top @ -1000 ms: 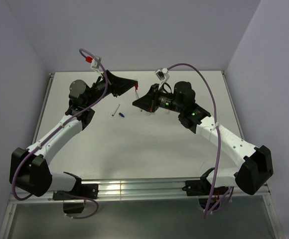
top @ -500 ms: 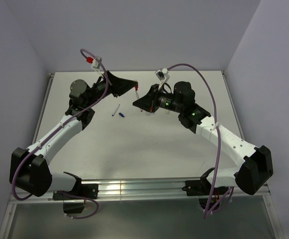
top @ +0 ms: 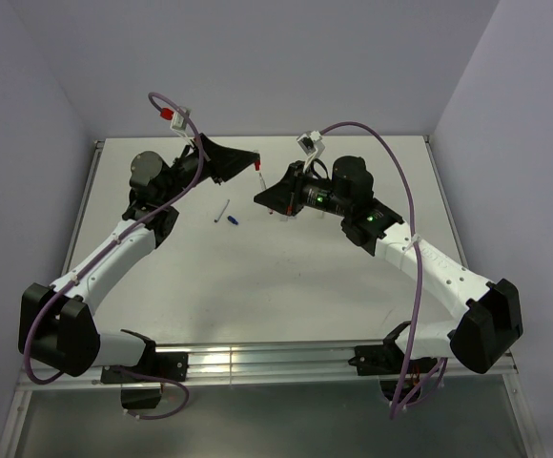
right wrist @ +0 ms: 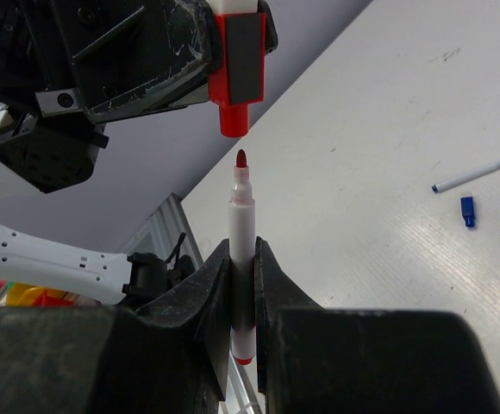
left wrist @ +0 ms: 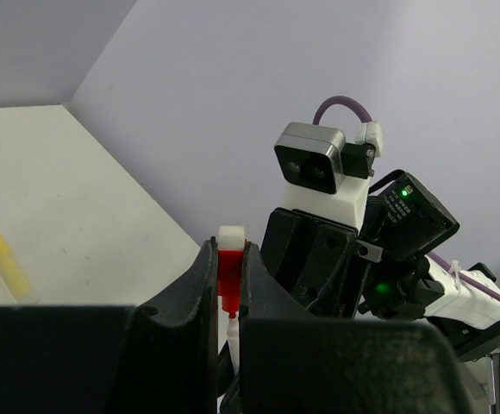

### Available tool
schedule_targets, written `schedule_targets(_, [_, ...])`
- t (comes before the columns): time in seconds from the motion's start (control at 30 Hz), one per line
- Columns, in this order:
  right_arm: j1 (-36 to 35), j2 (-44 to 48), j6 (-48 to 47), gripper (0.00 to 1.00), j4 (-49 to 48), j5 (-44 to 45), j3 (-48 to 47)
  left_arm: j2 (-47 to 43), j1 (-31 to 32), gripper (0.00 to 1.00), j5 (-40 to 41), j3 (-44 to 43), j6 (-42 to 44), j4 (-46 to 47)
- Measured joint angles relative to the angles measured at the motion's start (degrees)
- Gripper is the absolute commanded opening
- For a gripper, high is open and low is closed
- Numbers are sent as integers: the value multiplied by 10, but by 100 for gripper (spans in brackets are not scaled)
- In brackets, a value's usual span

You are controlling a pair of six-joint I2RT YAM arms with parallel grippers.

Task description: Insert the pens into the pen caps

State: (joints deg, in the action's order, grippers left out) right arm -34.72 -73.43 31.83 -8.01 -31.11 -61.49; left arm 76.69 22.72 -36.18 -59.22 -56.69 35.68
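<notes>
Nearest the lens, the right tool (right wrist: 241, 259) is clamped on the whitish barrel of a red-tipped pen (right wrist: 241, 226) and holds it nib-up. The nib sits just below a red cap (right wrist: 235, 82) pinched in the closed left tool (right wrist: 235, 43). Nib and cap mouth are close but apart, and the nib appears a touch off the cap's centreline.

The risk from here is a missed mouth. If the arms close the gap without truing that offset, the nib could strike the cap's rim and smear or bend. The push could then slide the pen down through the right tool's hold. The cap is gripped by its upper part with the open end protruding, so a sideways shove may twist it askew or lever it loose.

Beyond, on the white worktop (right wrist: 388, 121), a blue-tipped pen (right wrist: 472, 175) and a dark blue cap (right wrist: 467, 210) lie just beside each other, unjoined.
</notes>
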Motion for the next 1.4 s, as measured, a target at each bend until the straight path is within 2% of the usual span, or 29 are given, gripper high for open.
schedule_targets(1.4, [0, 5, -2, 0, 1, 7, 0, 5, 12, 0, 0, 0, 2, -4])
